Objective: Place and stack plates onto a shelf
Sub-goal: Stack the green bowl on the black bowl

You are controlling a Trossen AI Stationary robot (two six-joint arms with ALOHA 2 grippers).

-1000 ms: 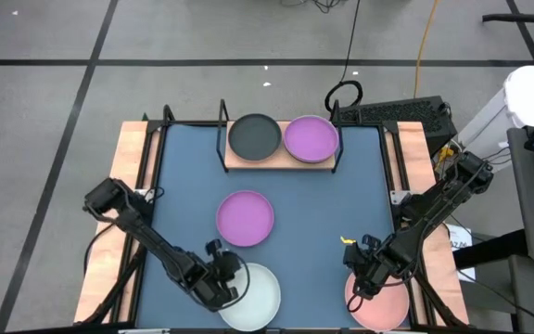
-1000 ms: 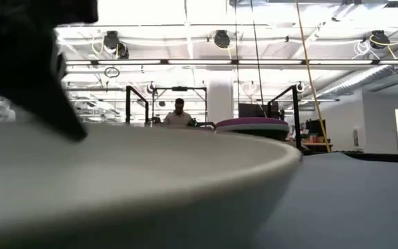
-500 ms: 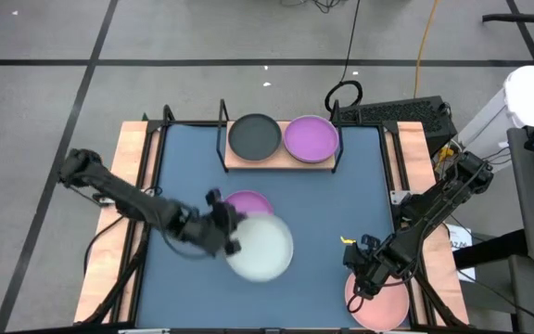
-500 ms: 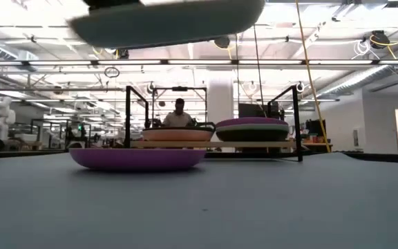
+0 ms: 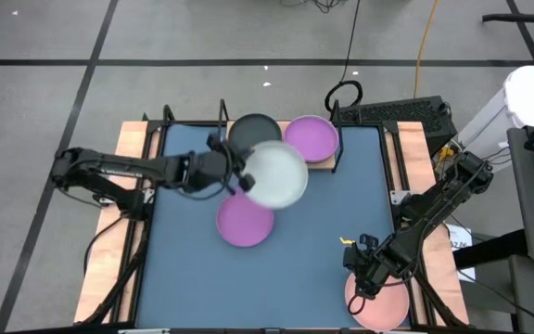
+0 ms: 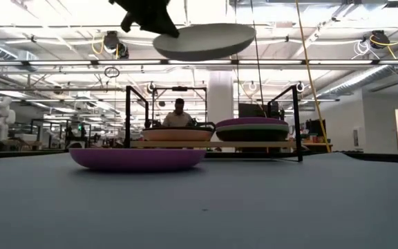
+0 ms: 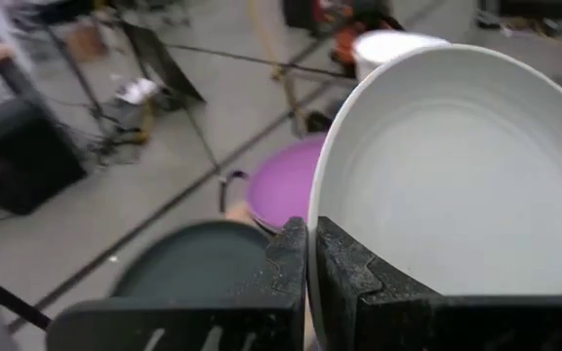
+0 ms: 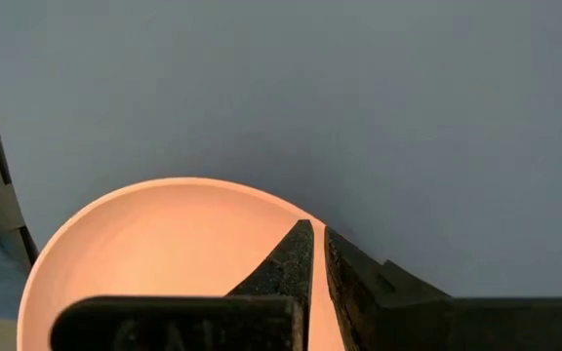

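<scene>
My left gripper [image 5: 238, 177] reaches out from the table's left and is shut on a pale whitish plate [image 5: 277, 174]. It holds the plate in the air just in front of the shelf [image 5: 281, 156]. The wood shelf at the far edge carries a black plate [image 5: 248, 130] and a purple plate [image 5: 311, 137]. Another purple plate [image 5: 243, 223] rests flat on the blue table. At the near right corner, my right gripper [image 5: 361, 277] is shut on a pink plate [image 5: 380, 303]. My left gripper pinches the pale plate's rim [image 7: 312, 210] on its left side, one finger [image 7: 344, 268] inside the dish and one [image 7: 288, 255] on the outside. The fingers come in about level from the table's left. The plate [image 6: 204, 40] is lifted clear, slightly tilted. My right gripper pinches the pink plate's rim [image 8: 296, 216] between its two fingers [image 8: 347, 263], slanting down from above. The plate [image 8: 164, 249] lies flat on the table near the right corner.
The shelf's black wire posts [image 6: 128, 114] stand at its ends. In the low view the shelf plates [image 6: 252, 129] sit on others in stacks. Wooden side rails [image 5: 128, 167] and black frame bars border the table. A person [image 6: 178, 114] sits far behind.
My left gripper has lifted the pale plate off the table's near edge and carried it up and toward the far edge. It passed over the purple plate and is now just in front of the shelf. The right arm has kept still.
</scene>
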